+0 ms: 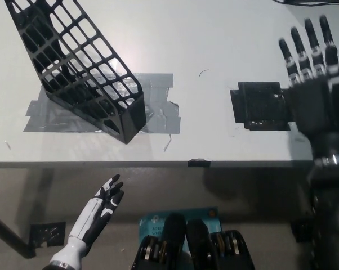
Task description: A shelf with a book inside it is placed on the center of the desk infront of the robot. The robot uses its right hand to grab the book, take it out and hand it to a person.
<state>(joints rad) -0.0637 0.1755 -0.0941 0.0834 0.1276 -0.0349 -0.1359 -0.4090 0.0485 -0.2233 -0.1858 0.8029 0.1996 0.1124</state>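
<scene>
The black wire-mesh shelf (74, 67) stands on the white desk (203, 45) at the left, fixed on grey tape (96, 112), and it holds nothing. No book is in view. My black right hand (316, 84) hovers over the desk's right side, open, fingers spread and pointing away from me, with nothing in it. My white left hand (102, 208) rests below the desk's front edge at the lower left, open.
A black square patch (262, 106) lies on the desk just left of my right hand. A dark cable (304, 2) runs along the top right edge. A teal label (158, 216) shows on the floor below the desk.
</scene>
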